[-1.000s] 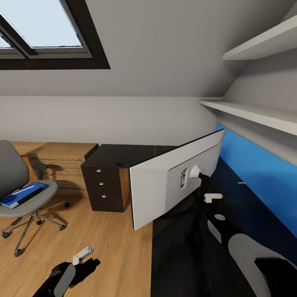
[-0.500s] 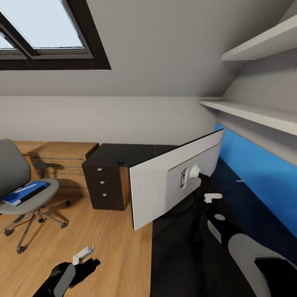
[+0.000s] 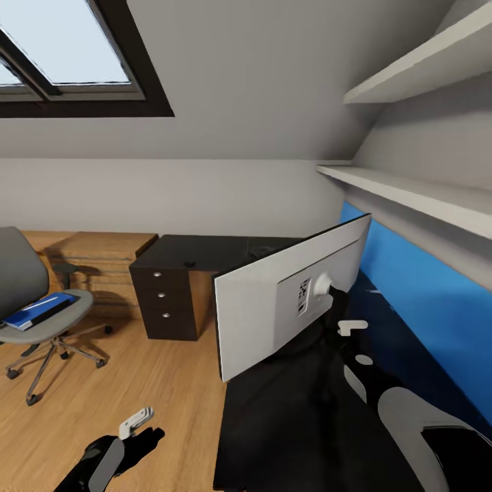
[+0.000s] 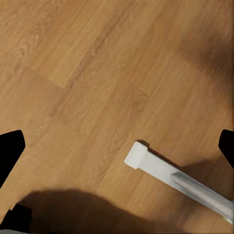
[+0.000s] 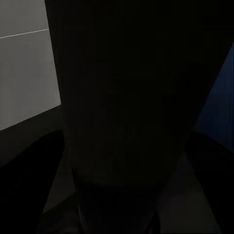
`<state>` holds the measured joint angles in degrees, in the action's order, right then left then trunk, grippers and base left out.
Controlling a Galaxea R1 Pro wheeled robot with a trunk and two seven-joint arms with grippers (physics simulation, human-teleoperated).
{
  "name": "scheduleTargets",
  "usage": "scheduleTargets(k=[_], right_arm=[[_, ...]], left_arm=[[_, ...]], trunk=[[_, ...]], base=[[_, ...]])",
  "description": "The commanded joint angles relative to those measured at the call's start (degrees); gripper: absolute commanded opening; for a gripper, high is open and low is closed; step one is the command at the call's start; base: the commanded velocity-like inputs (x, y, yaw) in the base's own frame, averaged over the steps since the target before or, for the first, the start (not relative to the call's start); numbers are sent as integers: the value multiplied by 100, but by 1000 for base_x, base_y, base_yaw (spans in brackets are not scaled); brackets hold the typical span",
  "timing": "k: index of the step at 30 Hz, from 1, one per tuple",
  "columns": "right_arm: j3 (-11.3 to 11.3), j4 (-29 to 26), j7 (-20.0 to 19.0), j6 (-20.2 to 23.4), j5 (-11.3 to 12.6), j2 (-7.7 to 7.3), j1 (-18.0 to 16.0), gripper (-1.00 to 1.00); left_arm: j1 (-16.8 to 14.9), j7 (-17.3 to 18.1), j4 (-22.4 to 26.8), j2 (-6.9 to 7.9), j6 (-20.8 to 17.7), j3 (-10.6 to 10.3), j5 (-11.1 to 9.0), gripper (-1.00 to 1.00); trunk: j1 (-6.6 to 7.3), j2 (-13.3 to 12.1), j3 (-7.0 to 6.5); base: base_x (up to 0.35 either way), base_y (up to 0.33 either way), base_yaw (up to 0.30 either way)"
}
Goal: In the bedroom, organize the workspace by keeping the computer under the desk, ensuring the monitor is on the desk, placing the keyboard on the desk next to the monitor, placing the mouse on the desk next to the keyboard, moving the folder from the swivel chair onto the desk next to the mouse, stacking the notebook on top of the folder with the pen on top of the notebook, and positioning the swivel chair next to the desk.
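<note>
While the glossy black surface (image 3: 287,424) runs along the blue wall panel (image 3: 437,307), the monitor (image 3: 273,307) stands above it, back toward the camera, long axis diagonal; right fingers' state unclear, left fingers (image 3: 137,420) spread.

Monitor (image 3: 273,307) over desk (image 3: 287,424); folder (image 3: 37,311) on swivel chair (image 3: 31,307), far left.

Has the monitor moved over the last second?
Yes. The monitor has shifted further over the desk: its lower corner hung past the desk's floor-side edge, now it sits above it.
</note>
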<state>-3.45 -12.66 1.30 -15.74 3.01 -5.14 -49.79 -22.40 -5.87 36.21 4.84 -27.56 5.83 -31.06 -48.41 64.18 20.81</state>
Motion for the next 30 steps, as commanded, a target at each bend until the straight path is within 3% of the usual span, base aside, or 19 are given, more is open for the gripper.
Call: scheduleTargets(k=[1,6,30], right_arm=[[-51,10,19,-20,51,-5,-5,-100],[-51,10,19,-25,51,-5,-5,-100],[-51,10,19,-34,51,-5,-5,-100]], left_arm=[[-1,-46,-8,-1,14,4,-63,100],[-3,-46,-183,7,401,6,-65,100],[-1,-38,-145,65,635,32,-58,100]], trunk=[[1,5,7],[1,5,7],[1,5,7]], base=[[-104,-292,0],[-59,-130,0],[-8,-96,0]])
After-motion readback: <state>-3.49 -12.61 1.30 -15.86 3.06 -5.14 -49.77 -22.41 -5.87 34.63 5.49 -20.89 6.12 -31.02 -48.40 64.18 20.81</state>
